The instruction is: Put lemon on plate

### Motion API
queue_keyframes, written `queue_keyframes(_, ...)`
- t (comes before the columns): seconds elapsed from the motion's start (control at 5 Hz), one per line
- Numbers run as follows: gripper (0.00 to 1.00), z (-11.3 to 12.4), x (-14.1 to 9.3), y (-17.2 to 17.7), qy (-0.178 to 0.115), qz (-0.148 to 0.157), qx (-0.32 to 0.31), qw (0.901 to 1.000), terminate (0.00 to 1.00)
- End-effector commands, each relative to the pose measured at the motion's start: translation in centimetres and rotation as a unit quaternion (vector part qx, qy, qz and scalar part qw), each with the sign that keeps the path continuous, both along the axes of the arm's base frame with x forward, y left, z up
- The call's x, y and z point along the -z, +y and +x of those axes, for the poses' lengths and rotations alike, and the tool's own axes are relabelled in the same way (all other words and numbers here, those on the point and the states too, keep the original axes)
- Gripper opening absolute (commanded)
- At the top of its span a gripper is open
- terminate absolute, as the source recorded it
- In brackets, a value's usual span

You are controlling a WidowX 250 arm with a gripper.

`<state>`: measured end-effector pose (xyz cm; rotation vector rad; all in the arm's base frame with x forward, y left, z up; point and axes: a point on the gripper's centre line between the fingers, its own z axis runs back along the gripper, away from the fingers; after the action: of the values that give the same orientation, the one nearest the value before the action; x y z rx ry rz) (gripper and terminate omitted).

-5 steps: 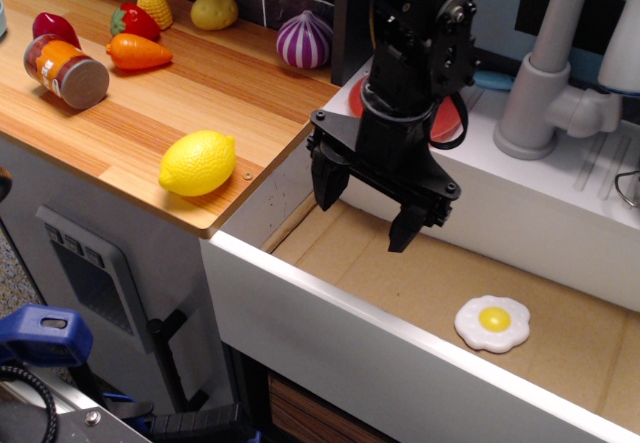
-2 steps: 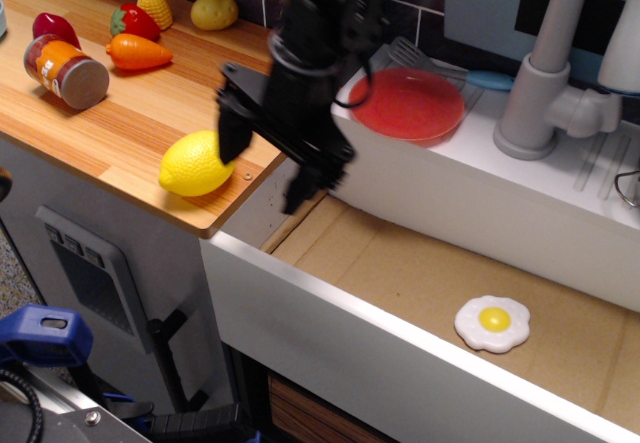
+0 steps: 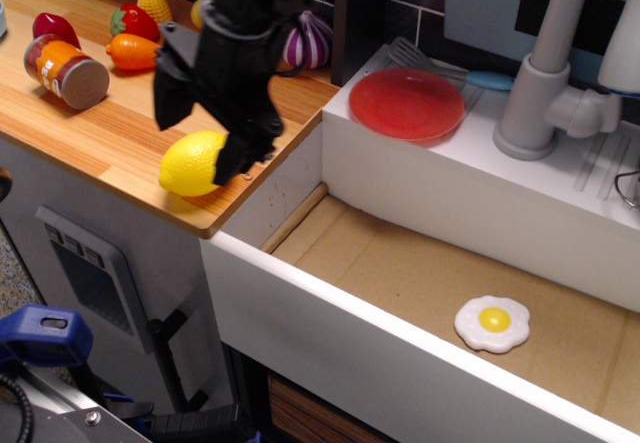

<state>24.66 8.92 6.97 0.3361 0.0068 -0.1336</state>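
Wooden countertop (image 3: pixel 120 128) carries the glossy oval lemon (image 3: pixel 190 163) near its front edge, partly hidden by the black gripper (image 3: pixel 200 135), fingers spread and empty above it. Round red plate (image 3: pixel 405 104) sits right.

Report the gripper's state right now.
Gripper: open, holding nothing, fingers spread above the lemon.

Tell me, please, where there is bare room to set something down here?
The plate is bare. So is the sink floor left of the fried egg. The counter's back corner is crowded; the gripper hangs over the lemon.
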Motion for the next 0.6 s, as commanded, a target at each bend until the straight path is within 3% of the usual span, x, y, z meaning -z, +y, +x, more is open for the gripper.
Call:
queue_keyframes(0.0, 1.00, 1.2, -0.1, 1.8, -0.043, -0.006, 0.015, 0.9989, 0.00)
queue_keyframes(0.4, 1.00, 2.3, 1.5, 2.8, -0.047, -0.026, 0.025, 0.9983, 0.00)
